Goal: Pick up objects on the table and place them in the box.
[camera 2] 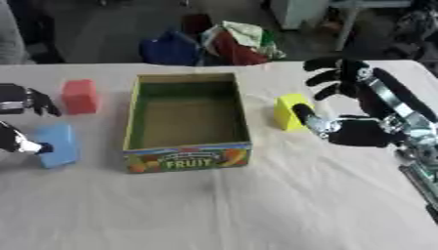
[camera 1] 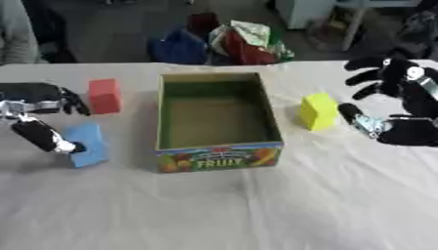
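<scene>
White cloth covers the table (camera 1: 256, 210) in the left eye view, and beyond its far edge a heap of coloured bags (camera 1: 227, 44) lies on a dark floor. An open cardboard fruit box (camera 1: 217, 161), green inside and with nothing in it, stands at the middle of the table. Left of it a red block (camera 1: 104, 95) stands clear of the box, and nearer the front a blue block (camera 1: 87, 144) lies on the cloth. The left hand (camera 1: 38, 110) is spread open over that side, one finger's tip touching the blue block's left edge, the others reaching toward the red block without closing on either. Right of the box, just beside its wall, stands a yellow block (camera 1: 319, 111).

Seen from the right eye view, the right hand (camera 2: 355, 112) is open around the yellow block: its thumb is in front of the block, not touching it, while the fingers fan out above and behind it, apart from the block. The block rests on the table, unlifted.
</scene>
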You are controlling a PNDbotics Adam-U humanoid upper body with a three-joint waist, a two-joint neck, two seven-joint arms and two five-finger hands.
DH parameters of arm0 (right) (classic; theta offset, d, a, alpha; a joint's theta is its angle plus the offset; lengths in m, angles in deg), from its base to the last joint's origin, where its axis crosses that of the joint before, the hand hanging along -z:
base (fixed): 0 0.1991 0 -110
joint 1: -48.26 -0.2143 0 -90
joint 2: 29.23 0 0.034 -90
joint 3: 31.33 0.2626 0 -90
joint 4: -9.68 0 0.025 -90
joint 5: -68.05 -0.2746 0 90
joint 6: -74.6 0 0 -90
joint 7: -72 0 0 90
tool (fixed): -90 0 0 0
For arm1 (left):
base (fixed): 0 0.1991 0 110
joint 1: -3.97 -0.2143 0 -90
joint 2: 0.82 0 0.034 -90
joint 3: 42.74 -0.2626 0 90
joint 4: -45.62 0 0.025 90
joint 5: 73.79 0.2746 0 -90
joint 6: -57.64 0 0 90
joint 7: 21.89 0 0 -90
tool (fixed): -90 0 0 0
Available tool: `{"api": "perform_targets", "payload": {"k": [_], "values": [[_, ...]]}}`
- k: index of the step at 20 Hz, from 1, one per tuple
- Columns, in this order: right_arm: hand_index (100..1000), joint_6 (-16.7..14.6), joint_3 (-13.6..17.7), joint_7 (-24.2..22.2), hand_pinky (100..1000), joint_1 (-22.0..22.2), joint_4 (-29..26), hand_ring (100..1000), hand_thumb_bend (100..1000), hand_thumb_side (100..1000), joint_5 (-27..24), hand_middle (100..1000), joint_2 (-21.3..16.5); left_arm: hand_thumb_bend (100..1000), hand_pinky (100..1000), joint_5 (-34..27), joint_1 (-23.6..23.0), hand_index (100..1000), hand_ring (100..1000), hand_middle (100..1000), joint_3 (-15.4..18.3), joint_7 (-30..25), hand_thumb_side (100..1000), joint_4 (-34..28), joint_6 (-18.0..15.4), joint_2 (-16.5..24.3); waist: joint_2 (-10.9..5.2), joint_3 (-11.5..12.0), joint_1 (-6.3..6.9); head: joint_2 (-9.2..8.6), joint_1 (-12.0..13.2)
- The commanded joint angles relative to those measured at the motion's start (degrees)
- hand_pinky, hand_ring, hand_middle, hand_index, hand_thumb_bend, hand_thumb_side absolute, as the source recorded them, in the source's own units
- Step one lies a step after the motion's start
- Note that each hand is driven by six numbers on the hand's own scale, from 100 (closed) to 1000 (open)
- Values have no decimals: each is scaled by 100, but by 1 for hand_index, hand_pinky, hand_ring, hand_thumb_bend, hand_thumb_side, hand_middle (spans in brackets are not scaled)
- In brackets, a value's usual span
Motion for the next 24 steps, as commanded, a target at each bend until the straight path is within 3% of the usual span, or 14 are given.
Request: {"api": "perform_targets", "payload": {"k": [1, 7, 14, 24], "values": [[843, -17, 72, -13, 657, -35, -16, 769, 317, 170, -55, 803, -102, 543, 834, 132, 126, 885, 805, 811, 89, 17, 578, -80, -13, 227, -106, -15, 0, 16, 10], [844, -23, 71, -22, 658, -33, -9, 769, 311, 172, -63, 803, -96, 595, 831, 102, 71, 895, 804, 817, 48, -64, 581, 16, 1, 189, -116, -6, 0, 17, 7], [844, -31, 71, -29, 658, -34, 3, 770, 308, 172, -66, 803, -84, 597, 826, 69, 25, 895, 799, 811, -40, -150, 581, 157, -21, 98, -115, -9, -8, 18, 9], [845, -41, 65, -33, 659, -34, 20, 770, 278, 177, -73, 804, -53, 536, 782, 122, 31, 866, 751, 764, -21, 134, 605, 412, 137, -41, -95, -19, -12, 29, 1]]}}
